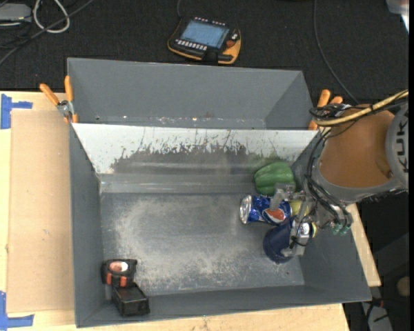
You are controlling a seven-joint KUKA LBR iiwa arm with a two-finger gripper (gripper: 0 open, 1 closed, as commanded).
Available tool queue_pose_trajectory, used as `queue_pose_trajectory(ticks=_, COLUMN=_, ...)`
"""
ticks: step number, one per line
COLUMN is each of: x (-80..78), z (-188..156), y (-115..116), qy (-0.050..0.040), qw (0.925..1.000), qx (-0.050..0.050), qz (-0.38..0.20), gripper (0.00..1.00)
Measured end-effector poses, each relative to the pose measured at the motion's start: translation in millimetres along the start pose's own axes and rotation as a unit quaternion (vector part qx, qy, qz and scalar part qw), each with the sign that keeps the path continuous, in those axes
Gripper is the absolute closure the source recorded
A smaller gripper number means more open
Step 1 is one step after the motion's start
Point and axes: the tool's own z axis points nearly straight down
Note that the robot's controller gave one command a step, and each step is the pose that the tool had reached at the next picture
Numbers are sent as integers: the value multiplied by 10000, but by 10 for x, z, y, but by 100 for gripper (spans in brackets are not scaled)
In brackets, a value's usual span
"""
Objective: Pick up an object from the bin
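Note:
My gripper is down at the right side of the bin floor, among several things. A dark blue rounded object lies right against its lower left side. A crushed blue, red and silver drink can lies on its side just left of the gripper. A green rounded object rests behind the can near the back wall. The view does not show whether anything sits in the gripper.
An orange and black tape measure and a black box lie in the front left corner. The arm's orange cover and cables hang over the bin's right wall.

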Motion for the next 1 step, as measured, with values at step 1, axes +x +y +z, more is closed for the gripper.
queue_pose_trajectory(ticks=1, x=-20, z=-42, y=6, qy=-38, qw=10000, qx=5, qz=-23, gripper=0)
